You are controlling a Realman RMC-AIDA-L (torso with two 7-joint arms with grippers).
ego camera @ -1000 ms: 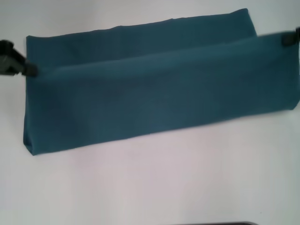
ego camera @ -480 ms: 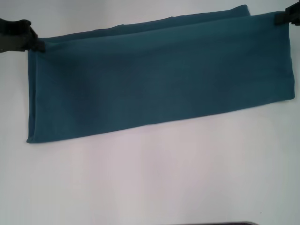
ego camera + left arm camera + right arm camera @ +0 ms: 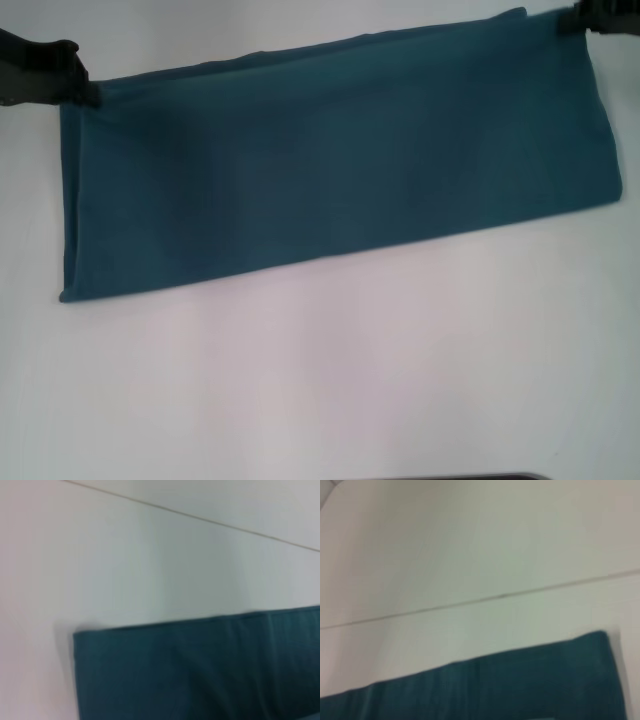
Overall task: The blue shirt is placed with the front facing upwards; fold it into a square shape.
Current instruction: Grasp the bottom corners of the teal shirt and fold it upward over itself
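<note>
Head view: shirt (image 3: pixel 335 165) lies as a long folded band across the table's (image 3: pixel 320 390) far half. Left gripper (image 3: pixel 88 95) and right gripper (image 3: pixel 572 22) probably pinch its far corners; release next, then fold ends inward.

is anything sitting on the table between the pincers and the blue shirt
Nothing visible. The left pincer and right pincer are already at the far corners of the blue shirt, and only the bare white table lies around it.
</note>
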